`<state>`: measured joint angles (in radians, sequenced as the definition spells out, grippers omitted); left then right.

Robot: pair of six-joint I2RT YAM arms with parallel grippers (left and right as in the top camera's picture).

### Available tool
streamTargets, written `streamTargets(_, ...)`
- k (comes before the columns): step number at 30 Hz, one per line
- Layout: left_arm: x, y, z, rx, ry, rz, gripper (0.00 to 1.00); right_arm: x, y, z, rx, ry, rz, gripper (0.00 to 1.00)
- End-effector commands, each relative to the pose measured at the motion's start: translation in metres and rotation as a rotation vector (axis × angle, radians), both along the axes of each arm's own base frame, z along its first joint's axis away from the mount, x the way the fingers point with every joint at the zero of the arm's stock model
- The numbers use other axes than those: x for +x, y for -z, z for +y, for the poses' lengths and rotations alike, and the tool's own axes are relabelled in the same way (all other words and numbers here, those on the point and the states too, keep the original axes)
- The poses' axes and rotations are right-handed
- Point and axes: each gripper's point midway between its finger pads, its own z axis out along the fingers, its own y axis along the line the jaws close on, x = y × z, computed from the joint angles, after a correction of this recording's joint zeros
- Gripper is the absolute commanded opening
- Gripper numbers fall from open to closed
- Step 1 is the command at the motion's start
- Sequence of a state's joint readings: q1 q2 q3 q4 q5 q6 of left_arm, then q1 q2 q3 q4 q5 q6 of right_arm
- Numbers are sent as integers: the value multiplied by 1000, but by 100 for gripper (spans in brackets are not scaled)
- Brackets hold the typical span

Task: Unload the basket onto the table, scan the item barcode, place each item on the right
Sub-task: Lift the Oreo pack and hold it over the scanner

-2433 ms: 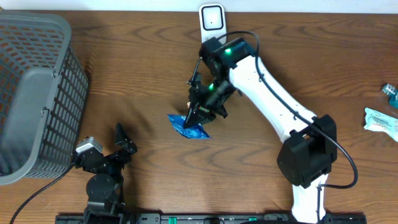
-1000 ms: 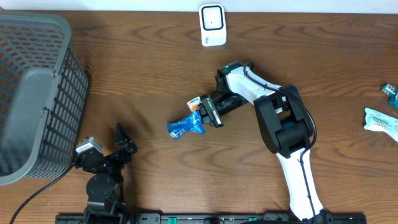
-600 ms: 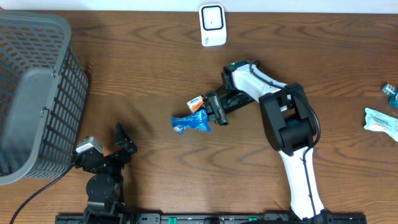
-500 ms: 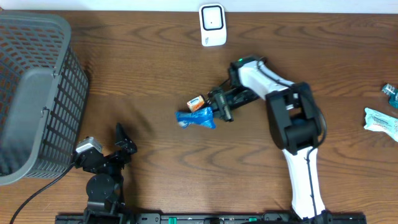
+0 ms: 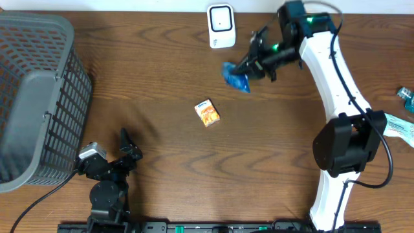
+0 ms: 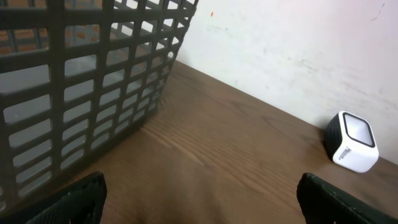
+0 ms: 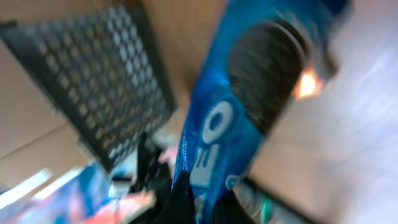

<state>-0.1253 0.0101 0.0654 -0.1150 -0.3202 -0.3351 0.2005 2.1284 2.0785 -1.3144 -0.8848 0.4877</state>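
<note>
- Q: What is sitting nearest?
- A: The left gripper is resting with its jaws spread. One orange box is lying mid-table.
- Q: And the item?
- A: The right gripper is pinching one blue packet, showing "EO", near one white scanner.

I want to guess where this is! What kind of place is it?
Probably a pretend shop checkout for robots: a white barcode scanner, a grey shopping basket, and the right gripper holding a blue snack packet.
</note>
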Motion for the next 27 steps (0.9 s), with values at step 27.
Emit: streamTargets(27,0,13,1,24,-5,32,98,221,69,51,-367,452,-821,1)
